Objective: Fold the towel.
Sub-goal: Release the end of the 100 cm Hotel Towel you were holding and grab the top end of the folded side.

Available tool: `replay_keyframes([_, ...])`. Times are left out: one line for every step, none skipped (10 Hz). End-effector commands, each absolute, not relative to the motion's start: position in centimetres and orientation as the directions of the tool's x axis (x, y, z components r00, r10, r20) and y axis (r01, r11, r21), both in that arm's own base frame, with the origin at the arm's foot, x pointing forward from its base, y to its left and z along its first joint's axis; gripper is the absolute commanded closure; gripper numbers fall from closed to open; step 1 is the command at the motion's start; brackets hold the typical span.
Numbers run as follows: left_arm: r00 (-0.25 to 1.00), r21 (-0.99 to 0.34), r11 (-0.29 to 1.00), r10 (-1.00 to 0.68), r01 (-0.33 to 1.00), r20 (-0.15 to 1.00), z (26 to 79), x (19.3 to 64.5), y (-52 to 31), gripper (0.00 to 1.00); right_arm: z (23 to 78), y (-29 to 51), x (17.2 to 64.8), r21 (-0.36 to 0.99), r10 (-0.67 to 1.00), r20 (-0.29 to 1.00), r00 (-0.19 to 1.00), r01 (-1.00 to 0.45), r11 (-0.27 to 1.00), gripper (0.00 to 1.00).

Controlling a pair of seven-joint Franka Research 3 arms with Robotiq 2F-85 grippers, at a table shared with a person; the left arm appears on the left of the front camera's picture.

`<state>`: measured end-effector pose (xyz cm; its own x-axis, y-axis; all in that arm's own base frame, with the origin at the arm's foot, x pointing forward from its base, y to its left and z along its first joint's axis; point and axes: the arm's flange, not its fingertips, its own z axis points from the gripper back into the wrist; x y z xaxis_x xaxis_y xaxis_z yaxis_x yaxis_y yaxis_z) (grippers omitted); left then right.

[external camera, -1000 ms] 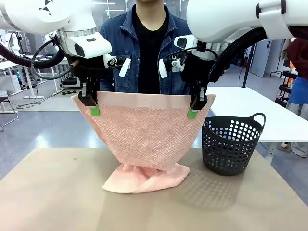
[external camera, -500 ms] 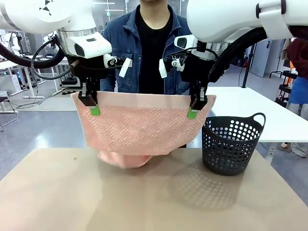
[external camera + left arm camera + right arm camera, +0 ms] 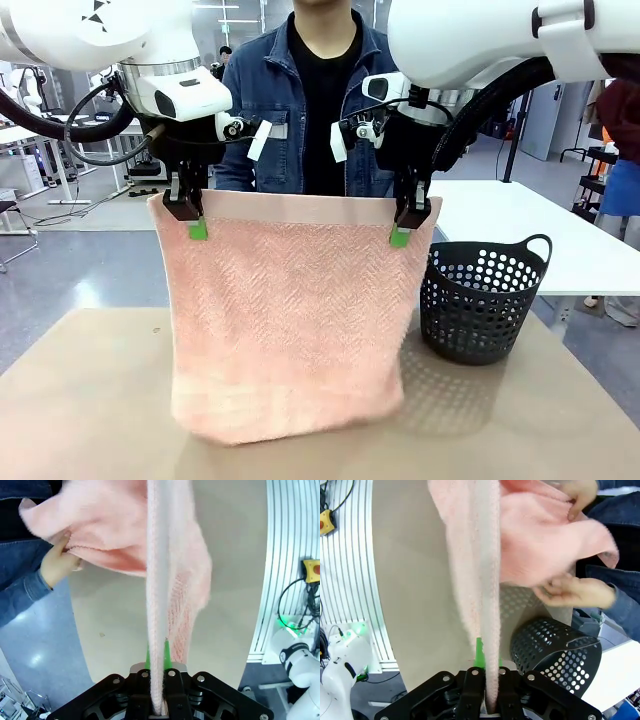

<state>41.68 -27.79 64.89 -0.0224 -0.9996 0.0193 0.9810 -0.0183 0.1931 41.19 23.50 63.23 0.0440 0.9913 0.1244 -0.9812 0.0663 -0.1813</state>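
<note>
Both arms come in high from either side, wrists bent down so that each pincer points straight at the tabletop [image 3: 90,400]. The left pincer [image 3: 197,226] is clamped on the towel [image 3: 290,320] at its upper left corner and the right pincer [image 3: 401,230] on the upper right corner. The green pads press just below the smooth band, and the two pincers are level and well apart, with the top edge stretched nearly flat between them. Below them the towel hangs as one broad sheet. Its lower edge is blurred, so I cannot tell whether it touches the tabletop. In the left wrist view the cloth runs edge-on away from the fingers, and beyond the pincer, on the far face, the person's hand [image 3: 56,565] grips a bunched part of it. In the right wrist view a second hand [image 3: 575,592] — smeared, its fingers hard to make out — is at the cloth on that same far side. A black basket [image 3: 480,300] stands below the right pincer and just to its outer side, its near rim cut off by the towel. The sheet also hides the person [image 3: 320,110] from the waist down.
</note>
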Motion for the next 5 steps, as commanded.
replay_keyframes([-0.020,0.198,-0.016,-1.000,0.980,0.017,65.07,41.75,-27.65,1.00,63.43,23.52,41.30,-0.182,0.991,0.123,0.043,-0.981,0.065,1.00])
replay_keyframes([-0.020,0.198,-0.016,-1.000,0.980,0.017,65.07,41.75,-27.65,1.00,63.43,23.52,41.30,-0.182,0.991,0.123,0.043,-0.981,0.065,1.00])
replay_keyframes([-0.020,0.198,-0.016,-1.000,0.980,0.017,65.07,41.75,-27.65,1.00,63.43,23.52,41.30,-0.182,0.991,0.123,0.043,-0.981,0.065,1.00])
replay_keyframes([-0.020,0.198,-0.016,-1.000,0.980,0.017,65.07,41.75,-27.65,1.00,63.43,23.52,41.30,-0.182,0.991,0.123,0.043,-0.981,0.065,1.00])
replay_keyframes([-0.020,0.198,-0.016,-1.000,0.980,0.017,65.07,41.75,-27.65,1.00,63.43,23.52,41.30,-0.182,0.991,0.123,0.043,-0.981,0.065,1.00])
